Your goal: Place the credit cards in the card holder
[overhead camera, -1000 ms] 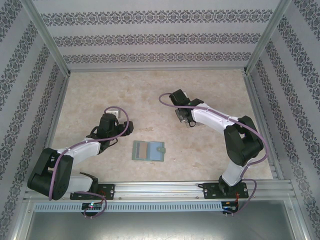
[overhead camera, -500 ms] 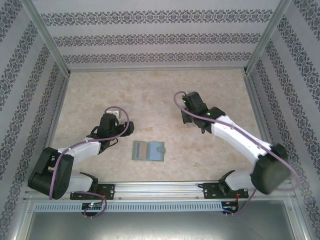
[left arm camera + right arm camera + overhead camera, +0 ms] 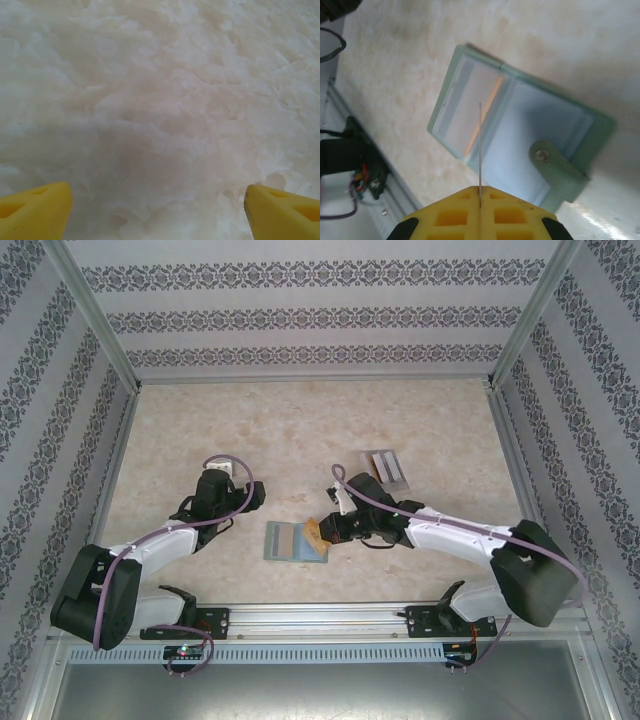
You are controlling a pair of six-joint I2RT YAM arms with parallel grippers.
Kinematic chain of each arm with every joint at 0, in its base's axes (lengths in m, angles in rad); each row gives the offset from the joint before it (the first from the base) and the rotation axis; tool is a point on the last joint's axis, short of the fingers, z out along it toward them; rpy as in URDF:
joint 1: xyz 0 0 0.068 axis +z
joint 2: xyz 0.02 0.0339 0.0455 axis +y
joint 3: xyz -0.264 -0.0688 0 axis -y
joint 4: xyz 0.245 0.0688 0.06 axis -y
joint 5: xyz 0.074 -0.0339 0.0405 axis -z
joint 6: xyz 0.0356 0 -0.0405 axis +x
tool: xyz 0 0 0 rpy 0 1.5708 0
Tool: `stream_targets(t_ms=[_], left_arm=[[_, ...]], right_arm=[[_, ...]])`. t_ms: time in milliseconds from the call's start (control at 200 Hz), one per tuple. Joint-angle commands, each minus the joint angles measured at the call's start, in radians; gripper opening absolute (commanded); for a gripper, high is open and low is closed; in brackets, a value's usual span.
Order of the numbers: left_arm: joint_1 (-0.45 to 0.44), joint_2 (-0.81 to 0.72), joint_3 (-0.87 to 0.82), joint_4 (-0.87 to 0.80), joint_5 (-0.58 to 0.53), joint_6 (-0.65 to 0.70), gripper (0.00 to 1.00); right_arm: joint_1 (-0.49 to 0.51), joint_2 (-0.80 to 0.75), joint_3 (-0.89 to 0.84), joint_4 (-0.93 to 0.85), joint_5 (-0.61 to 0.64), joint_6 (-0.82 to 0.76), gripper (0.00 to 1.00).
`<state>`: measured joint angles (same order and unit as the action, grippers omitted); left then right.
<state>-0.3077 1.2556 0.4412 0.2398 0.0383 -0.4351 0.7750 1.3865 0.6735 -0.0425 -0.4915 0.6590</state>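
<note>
While the right gripper (image 3: 480, 195) pinches 1 tan-orange card (image 3: 319, 531) edge-on over the open card holder (image 3: 545, 125), not yet inserted, the other credit cards (image 3: 386, 468) wait apart on the table (image 3: 250, 420); the left gripper (image 3: 157, 210) hangs wide open, empty.

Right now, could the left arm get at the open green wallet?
Probably yes: the left gripper stands open beside the wallet, with just tabletop between them. The right gripper, holding a tan-orange card over the wallet, could crowd it.

The card holder (image 3: 520, 135) is sage green with paler pockets, the card (image 3: 318, 531) tan-orange, fingers (image 3: 457, 202) yellow, table (image 3: 300, 430) marbled beige.
</note>
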Motion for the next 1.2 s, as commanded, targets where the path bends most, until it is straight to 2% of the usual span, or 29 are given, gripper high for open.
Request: stream_targets(t_ms=[0, 175, 515, 784, 1199], left_arm=[[-0.003, 0.005, 0.002, -0.013, -0.038, -0.012, 0.89], [-0.003, -0.028, -0.005, -0.033, -0.08, 0.005, 0.89], [-0.004, -0.047, -0.004, -0.055, -0.099, 0.014, 0.9], [-0.004, -0.035, 0.003, -0.055, -0.093, 0.01, 0.9], [-0.004, -0.023, 0.009, -0.058, -0.093, 0.007, 0.9]], right_arm=[[0.0, 0.049, -0.029, 0.137, -0.157, 0.068, 0.04], [-0.028, 0.15, -0.043, 0.235, -0.235, 0.116, 0.05], [-0.089, 0.291, -0.082, 0.418, -0.282, 0.221, 0.04], [-0.105, 0.31, -0.106, 0.52, -0.317, 0.287, 0.05], [-0.114, 0.319, -0.11, 0.544, -0.332, 0.286, 0.08]])
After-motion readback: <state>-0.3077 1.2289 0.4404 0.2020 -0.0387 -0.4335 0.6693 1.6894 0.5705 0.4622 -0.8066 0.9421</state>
